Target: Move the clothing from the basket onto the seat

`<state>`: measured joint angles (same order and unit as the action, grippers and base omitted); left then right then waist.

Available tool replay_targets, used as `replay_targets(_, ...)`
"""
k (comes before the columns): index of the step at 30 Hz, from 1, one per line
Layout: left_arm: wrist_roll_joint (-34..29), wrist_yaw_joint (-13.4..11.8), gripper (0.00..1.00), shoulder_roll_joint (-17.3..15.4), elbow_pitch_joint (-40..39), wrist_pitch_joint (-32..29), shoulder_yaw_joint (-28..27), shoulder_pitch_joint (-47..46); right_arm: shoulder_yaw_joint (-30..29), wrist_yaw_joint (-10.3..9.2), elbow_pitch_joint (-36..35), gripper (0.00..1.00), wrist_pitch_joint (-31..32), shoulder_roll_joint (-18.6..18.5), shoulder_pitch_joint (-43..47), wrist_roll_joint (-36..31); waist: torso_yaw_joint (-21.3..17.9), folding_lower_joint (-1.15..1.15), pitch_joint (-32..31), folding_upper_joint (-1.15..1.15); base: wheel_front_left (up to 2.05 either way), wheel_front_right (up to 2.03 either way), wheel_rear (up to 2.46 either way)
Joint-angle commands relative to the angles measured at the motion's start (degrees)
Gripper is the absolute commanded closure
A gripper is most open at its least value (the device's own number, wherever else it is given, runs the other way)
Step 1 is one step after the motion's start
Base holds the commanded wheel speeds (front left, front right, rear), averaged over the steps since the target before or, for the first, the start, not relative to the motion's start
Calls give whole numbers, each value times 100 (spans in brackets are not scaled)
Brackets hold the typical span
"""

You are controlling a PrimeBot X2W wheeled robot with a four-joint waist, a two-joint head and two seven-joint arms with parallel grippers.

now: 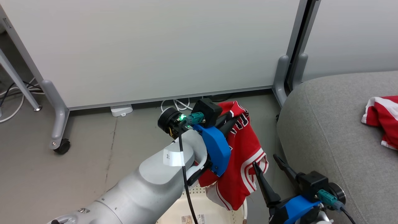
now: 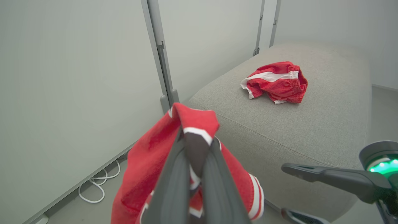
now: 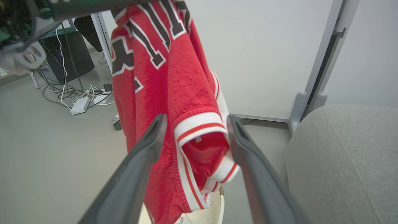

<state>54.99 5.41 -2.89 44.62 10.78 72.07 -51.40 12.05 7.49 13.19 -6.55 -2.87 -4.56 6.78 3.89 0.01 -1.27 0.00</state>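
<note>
My left gripper (image 1: 228, 123) is shut on the top of a red jersey (image 1: 245, 161) with white trim and black-and-white lettering (image 3: 149, 40). The jersey hangs over the cream perforated basket (image 1: 211, 211), its lower edge still at the rim. In the left wrist view the left gripper (image 2: 196, 137) pinches a fold of that clothing (image 2: 149, 161). The right gripper (image 1: 266, 160) stands open beside the hanging hem, and in its own view its fingers (image 3: 149, 140) flank the striped hem. A second red garment (image 2: 275, 82) lies crumpled on the grey seat (image 1: 335, 130).
White partition panels on grey feet with a castor (image 1: 62, 146) stand close behind. White cables (image 1: 177, 104) and a power adapter (image 1: 121, 110) lie on the floor at their base. A dark box (image 3: 74, 53) with tangled cables sits further off. The seat's rounded corner (image 3: 348, 161) is just right of the basket.
</note>
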Motion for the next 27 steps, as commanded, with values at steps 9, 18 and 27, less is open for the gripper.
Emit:
replay_targets(9, 94, -36, 100, 0, 22, 73, 60, -77, 82, 1, 225, 0, 88, -3, -6, 34, -7, -1, 39, 0, 0, 0, 0)
replay_targets(18, 119, -53, 100, 1, -69, 50, 108, -106, 245, 1, 876, 0, 38, -15, -347, 139, 4, -1, 78, 0, 0, 0, 0)
replay_targets(27, 61, -29, 100, 0, -172, 6, 133, -73, 859, 1, 1570, 0, -264, -128, -1027, 461, 61, -1, 116, 0, 0, 0, 0)
